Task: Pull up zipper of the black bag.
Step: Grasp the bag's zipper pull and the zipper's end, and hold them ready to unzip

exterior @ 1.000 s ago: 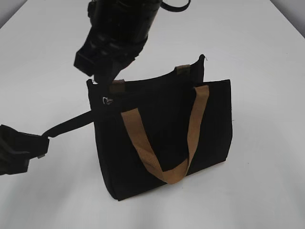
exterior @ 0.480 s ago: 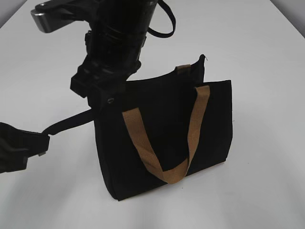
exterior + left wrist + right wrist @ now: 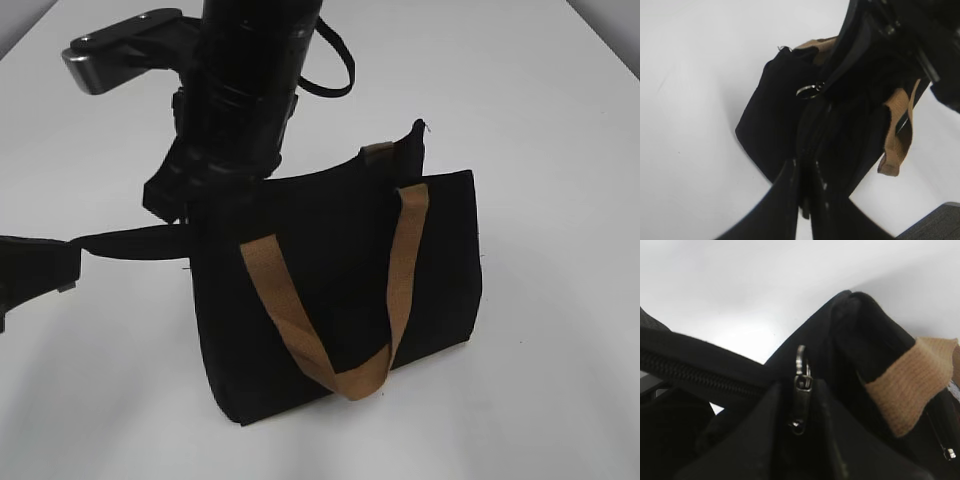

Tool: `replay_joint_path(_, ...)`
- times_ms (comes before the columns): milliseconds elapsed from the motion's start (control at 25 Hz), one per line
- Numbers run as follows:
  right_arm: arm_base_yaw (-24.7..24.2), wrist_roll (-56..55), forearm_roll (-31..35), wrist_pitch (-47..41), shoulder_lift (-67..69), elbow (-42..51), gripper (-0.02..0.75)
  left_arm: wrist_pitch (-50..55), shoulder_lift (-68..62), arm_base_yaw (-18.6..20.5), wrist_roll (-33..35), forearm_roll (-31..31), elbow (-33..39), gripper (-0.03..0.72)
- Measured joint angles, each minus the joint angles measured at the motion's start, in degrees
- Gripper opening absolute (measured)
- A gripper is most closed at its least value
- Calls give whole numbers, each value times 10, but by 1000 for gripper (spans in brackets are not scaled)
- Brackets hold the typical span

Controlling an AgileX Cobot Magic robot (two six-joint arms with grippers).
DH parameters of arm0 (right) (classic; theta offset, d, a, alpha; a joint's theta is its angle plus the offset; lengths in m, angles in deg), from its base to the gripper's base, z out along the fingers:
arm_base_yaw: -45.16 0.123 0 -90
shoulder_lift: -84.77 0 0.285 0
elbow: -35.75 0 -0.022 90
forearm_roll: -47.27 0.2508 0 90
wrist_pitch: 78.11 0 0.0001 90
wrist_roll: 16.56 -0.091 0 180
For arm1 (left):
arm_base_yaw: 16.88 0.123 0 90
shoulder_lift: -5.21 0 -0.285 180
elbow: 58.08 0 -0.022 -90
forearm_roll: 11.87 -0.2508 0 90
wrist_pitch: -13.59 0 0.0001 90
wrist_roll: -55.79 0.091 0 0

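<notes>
The black bag (image 3: 350, 280) stands upright mid-table, its tan handle (image 3: 330, 330) hanging down the front. My right gripper (image 3: 200, 205) reaches in from above to the bag's top left corner and hides the zipper in the exterior view. In the right wrist view the gripper (image 3: 800, 427) is closing on the silvery zipper pull (image 3: 801, 385), next to a tan handle tab (image 3: 912, 385). My left gripper (image 3: 30, 272) is at the far left, shut on the black side strap (image 3: 130, 240), which is stretched taut. The left wrist view shows the jaws (image 3: 805, 200) on the strap and the zipper ring (image 3: 809, 91).
The white table (image 3: 560, 120) surrounds the bag. The right arm's thick black body (image 3: 250, 80) and its cable hang over the back left of the bag. A dark grey edge shows in the left wrist view's lower right corner (image 3: 935, 225).
My right gripper has come down onto the zipper at the bag's top left corner. My left gripper has pulled the side strap leftward and taut, and the bag has shifted slightly left.
</notes>
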Motion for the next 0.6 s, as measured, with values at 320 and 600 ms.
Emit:
replay_joint_path(320,1,2,-20,-2,0,0,-1,7,-4,0,0,0,0,24)
replay_joint_path(600,-6,2,-27,-4,-18,0,-1,59,-4,0,0,1,0,24)
